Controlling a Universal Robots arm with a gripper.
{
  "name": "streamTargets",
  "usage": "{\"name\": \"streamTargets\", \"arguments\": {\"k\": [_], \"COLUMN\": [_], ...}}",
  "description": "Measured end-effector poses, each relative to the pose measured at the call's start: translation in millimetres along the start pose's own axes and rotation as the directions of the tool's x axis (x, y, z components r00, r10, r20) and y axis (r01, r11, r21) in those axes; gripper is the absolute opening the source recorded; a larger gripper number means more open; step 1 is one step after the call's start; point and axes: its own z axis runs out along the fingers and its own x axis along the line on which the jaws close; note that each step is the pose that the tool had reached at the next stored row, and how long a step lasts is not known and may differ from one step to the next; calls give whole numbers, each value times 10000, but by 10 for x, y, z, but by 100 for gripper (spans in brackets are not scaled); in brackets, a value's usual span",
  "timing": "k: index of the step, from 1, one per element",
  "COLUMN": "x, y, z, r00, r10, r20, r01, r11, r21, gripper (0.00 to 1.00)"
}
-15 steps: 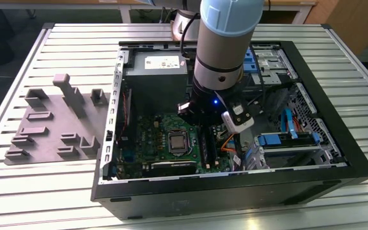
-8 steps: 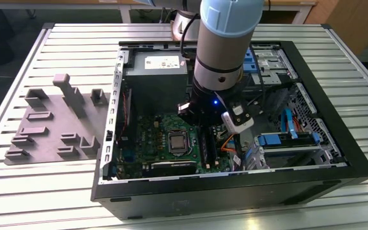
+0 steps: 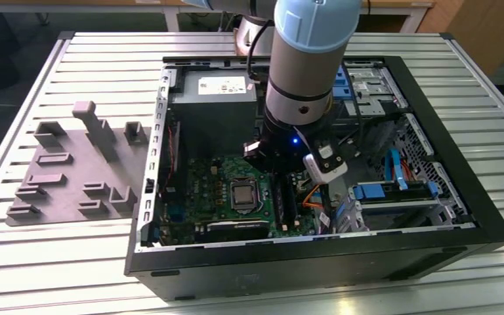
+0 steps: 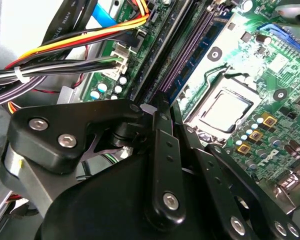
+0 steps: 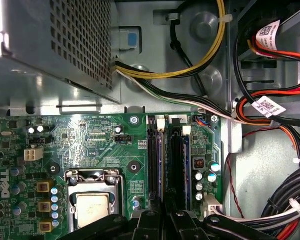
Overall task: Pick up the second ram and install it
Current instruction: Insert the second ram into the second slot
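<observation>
Black gripper linkages loom over the motherboard, fingers closed on the ram seated in its slot.

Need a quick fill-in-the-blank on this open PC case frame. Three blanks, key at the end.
1. The open black computer case lies on a ribbed metal ____.
2. The grey moulded fixture tray sits outside the case, on the exterior view's ____.
3. In the first wrist view, the black gripper sits at the long black memory slots of the ____ motherboard.

Missing words: table; left; green.
</observation>
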Motion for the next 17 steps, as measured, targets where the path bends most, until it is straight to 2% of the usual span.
{"name": "streamTargets", "arguments": {"k": [3, 8, 17], "x": [0, 0, -1], "y": [0, -1, -18], "z": [-1, -45, -26], "r00": [10000, 10000, 10000], "r10": [0, 0, 2], "r20": [-1, -6, -6], "r01": [0, 0, -2], "r11": [10000, 10000, 10000], "r21": [-2, -2, -2], "gripper": [14, 14, 14]}}
